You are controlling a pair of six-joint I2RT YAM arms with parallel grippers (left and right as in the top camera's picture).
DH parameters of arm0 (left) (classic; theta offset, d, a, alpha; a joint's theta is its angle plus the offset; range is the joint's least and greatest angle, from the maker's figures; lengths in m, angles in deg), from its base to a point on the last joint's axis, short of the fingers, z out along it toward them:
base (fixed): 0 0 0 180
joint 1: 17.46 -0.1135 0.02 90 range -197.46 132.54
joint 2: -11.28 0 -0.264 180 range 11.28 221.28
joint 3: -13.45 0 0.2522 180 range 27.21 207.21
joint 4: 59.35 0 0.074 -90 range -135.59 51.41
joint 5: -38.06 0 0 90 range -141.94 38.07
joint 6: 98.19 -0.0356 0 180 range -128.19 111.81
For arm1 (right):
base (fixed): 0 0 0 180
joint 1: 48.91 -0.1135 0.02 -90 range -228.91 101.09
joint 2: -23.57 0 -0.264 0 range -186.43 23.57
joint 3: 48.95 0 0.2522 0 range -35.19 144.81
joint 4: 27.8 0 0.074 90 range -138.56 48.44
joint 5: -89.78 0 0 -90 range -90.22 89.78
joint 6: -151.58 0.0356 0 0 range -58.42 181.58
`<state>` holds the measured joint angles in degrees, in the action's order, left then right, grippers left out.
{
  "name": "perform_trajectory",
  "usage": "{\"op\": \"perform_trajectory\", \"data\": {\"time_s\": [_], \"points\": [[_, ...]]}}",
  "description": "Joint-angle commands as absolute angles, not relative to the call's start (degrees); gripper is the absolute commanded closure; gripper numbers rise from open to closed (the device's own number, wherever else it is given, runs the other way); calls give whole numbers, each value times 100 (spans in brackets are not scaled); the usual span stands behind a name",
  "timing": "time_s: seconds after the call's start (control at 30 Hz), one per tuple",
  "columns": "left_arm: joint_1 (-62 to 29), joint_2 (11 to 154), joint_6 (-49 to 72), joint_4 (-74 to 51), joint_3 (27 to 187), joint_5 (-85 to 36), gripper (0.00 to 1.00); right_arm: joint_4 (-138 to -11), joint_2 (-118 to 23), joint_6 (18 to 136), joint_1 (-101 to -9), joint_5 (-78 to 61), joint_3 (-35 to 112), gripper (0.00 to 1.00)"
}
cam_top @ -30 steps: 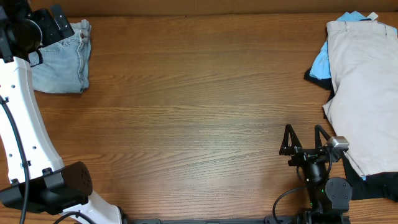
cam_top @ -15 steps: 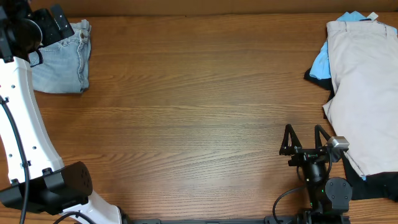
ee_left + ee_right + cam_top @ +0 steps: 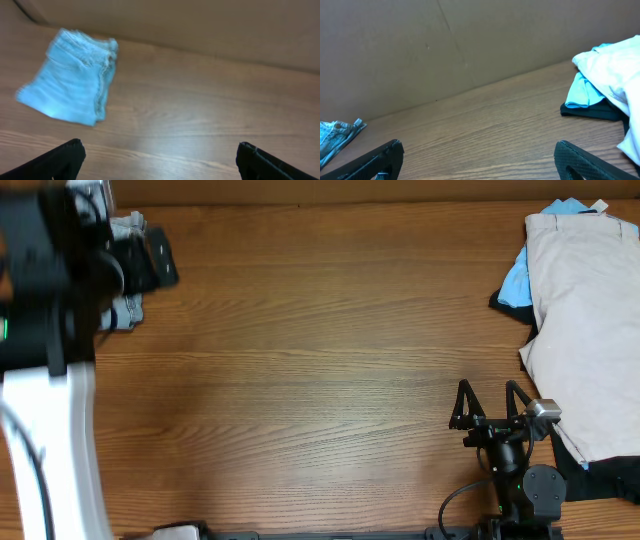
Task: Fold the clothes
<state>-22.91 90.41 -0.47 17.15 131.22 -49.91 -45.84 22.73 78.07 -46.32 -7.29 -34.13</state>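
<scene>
From overhead, the wooden counter (image 3: 300, 370) is seen with the light-blue denim shorts (image 3: 128, 224) at its far left corner. They are mostly hidden beneath the blurred left arm (image 3: 50, 300), so that only edges of the denim are shown. At the right a pile is laid: a beige garment (image 3: 585, 320) on top, a bright blue garment (image 3: 513, 278) projecting from under its left edge, and a black garment (image 3: 612, 478) showing beneath at the near right. The right pincer (image 3: 487, 390) is found towards the near edge, just beside the beige garment, its fingers spread and nothing held between them. In the left wrist view, the left pincer (image 3: 159, 147) is shown spread wide above bare wood with nothing gripped. The shorts are seen there folded into a compact packet, lying flat at the left, close to the brown board (image 3: 200, 25) behind the counter and apart from both fingertips. In the right wrist view, the right pincer is shown wide apart and empty. The shorts are glimpsed at the left edge, and the beige, blue and black garments are heaped at the right.
</scene>
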Motion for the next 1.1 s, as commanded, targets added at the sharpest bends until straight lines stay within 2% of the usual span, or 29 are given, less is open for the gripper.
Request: {"op": "perform_trajectory", "data": {"time_s": [0.0,0.23,0.4,0.7,1.07], "points": [[-2267,8097,-195,1112,11789,-5385,0,-4551,2341,7805,-4625,-722,-3474,0],[-2269,5485,-32,-1574,7964,-4862,0,-4551,2341,7807,-4625,-722,-3474,0],[-2269,3835,421,-2645,6019,-4869,0,-4551,2341,7807,-4625,-720,-3474,0],[-2269,2453,471,-2947,4572,-4869,0,-4551,2341,7807,-4625,-722,-3474,0],[-2267,1347,471,-3043,3756,-4910,0,-4551,2341,7807,-4625,-720,-3474,0]]}}
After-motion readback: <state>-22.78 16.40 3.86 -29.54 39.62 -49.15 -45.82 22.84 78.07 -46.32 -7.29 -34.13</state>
